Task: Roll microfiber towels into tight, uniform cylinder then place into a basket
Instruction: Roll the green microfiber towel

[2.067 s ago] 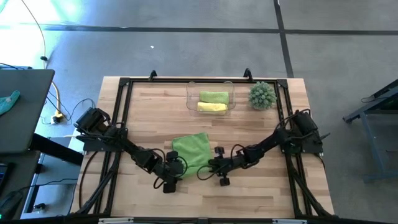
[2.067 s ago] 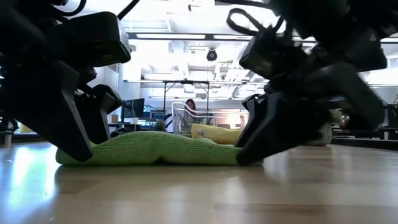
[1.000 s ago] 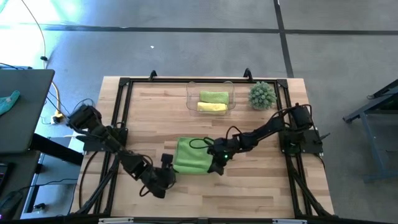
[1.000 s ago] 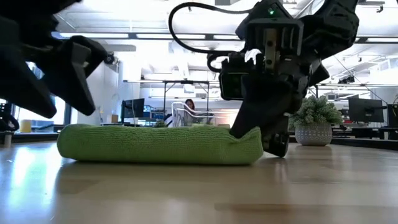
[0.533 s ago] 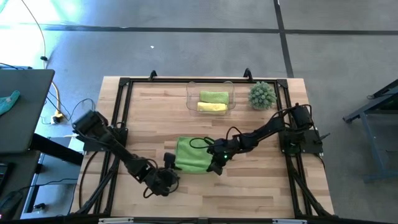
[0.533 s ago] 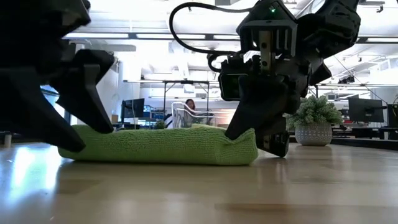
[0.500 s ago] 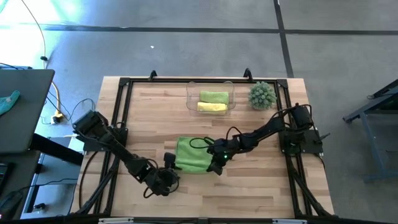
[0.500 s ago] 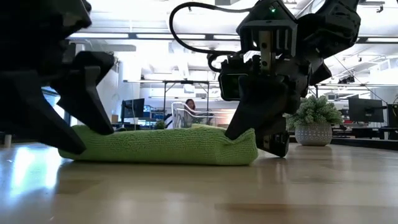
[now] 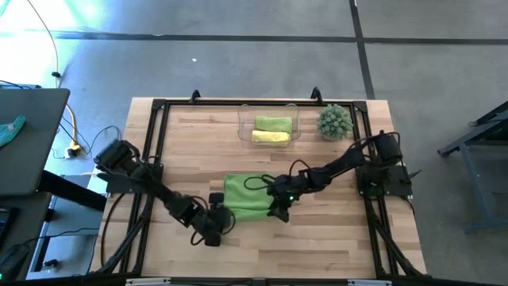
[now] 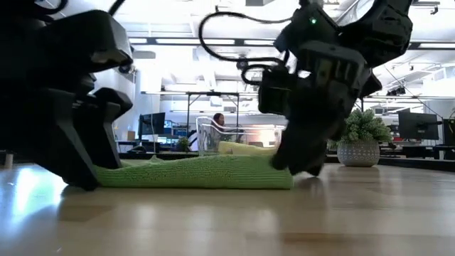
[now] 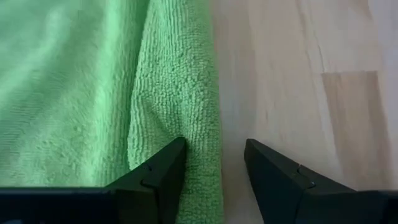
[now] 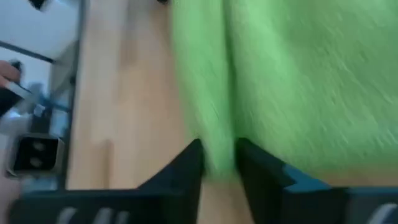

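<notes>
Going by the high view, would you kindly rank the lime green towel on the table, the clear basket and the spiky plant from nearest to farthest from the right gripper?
1. Lime green towel: at the right gripper, table centre.
2. Clear basket: far edge, middle.
3. Spiky plant: far right corner; close to the basket's rank, slightly farther.

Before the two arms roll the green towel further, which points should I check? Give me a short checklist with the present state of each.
1. Left hand straddles the green towel edge, fingers apart: ok.
2. Right hand has the opposite towel edge between its fingers: ok; whether it grips firmly: cannot tell.
3. Towel already a tight, uniform cylinder: not ok; it lies as a flat fold.
4. Basket in place on the table: ok; a lime roll and a yellow roll are inside.
5. Room for a third roll: cannot tell.
6. Plant stands apart from the towel: ok.
</notes>
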